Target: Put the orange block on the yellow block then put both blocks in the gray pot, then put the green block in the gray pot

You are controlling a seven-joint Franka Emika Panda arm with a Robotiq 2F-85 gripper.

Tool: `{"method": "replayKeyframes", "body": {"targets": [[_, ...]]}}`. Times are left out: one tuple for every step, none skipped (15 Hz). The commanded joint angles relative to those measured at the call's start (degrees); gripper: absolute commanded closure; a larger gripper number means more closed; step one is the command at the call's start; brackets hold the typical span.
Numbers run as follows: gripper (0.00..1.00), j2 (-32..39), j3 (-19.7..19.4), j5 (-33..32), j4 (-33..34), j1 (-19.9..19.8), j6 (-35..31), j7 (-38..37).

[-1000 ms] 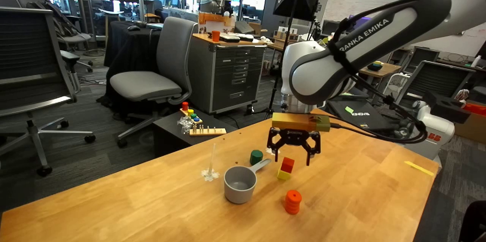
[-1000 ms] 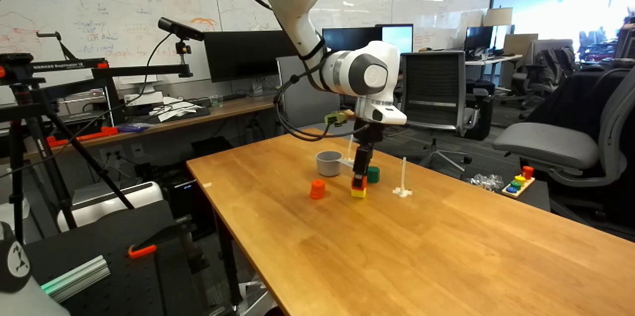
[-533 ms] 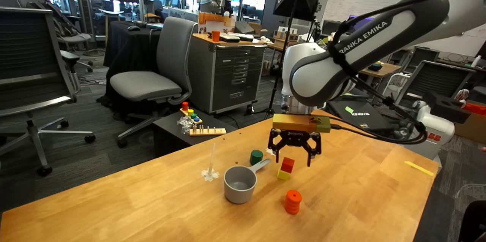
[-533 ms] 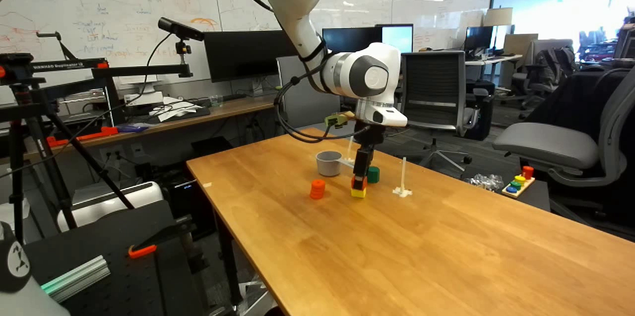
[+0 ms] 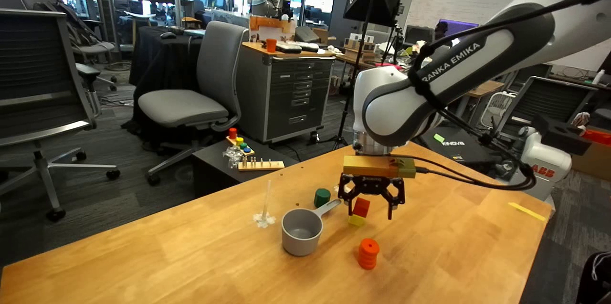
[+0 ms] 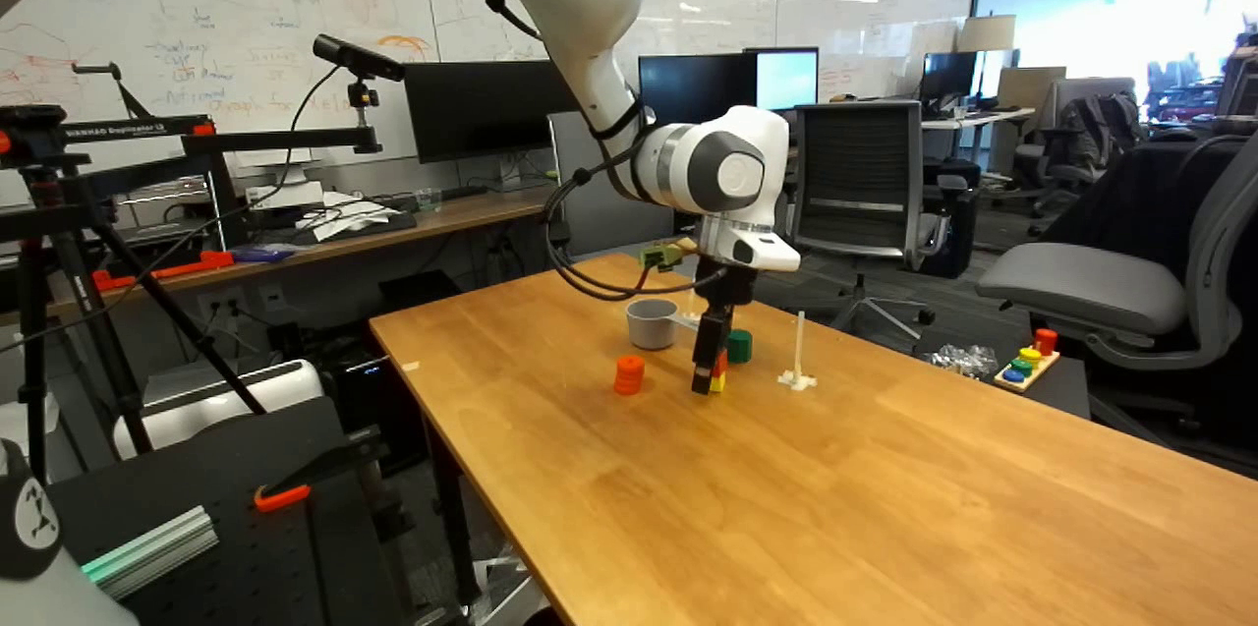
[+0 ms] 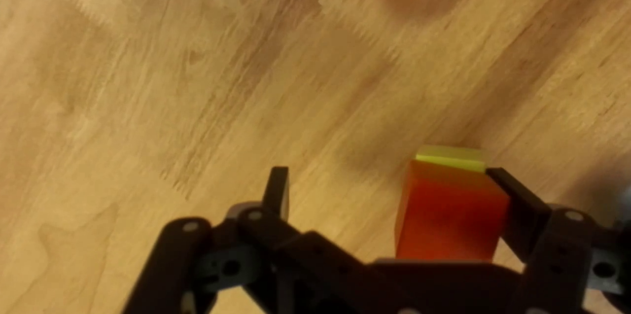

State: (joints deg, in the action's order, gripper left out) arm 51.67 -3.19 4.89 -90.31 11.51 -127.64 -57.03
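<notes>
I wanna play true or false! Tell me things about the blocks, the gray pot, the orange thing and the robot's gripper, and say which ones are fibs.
1. The red-orange block sits on the yellow block. True.
2. The green block is inside the gray pot. False: the green block stands on the table, outside the pot.
3. The gray pot has a handle. True.
4. The gripper is squeezed shut. False: the gripper is open, its fingers apart.
5. The ridged orange cylinder lies on its side. False: the ridged orange cylinder stands upright.
6. A thin pale stick stands up from the table. True.
</notes>
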Motion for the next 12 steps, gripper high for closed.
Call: {"method": "replayKeyframes", "body": {"targets": [[0.0, 1.4, 0.4, -0.4, 1.3, 0.1, -0.8, 1.8], [0.0, 1.7, 0.3, -0.7, 1.5, 0.2, -0.9, 2.6], [0.25, 1.9, 0.1, -1.0, 1.4, 0.4, -1.6, 3.0], [0.28, 2.0, 0.0, -1.1, 1.4, 0.4, -2.3, 3.8], [0.34, 2.1, 0.0, -1.0, 1.4, 0.4, -2.7, 4.3], [0.44, 2.1, -0.1, -1.0, 1.3, 0.4, -3.5, 4.9], [0.51, 2.1, -0.2, -1.1, 1.3, 0.6, -3.8, 5.3], [0.58, 2.1, -0.2, -1.1, 1.3, 0.6, -4.1, 5.8], [0.67, 2.1, -0.3, -1.1, 1.4, 0.7, -4.4, 6.1], [0.73, 2.1, -0.4, -1.1, 1.4, 0.7, -4.6, 6.5], [0.82, 2.0, -0.4, -1.1, 1.3, 0.7, -4.9, 6.8], [0.88, 2.1, -0.4, -1.1, 1.3, 0.6, -5.1, 7.1]]}}
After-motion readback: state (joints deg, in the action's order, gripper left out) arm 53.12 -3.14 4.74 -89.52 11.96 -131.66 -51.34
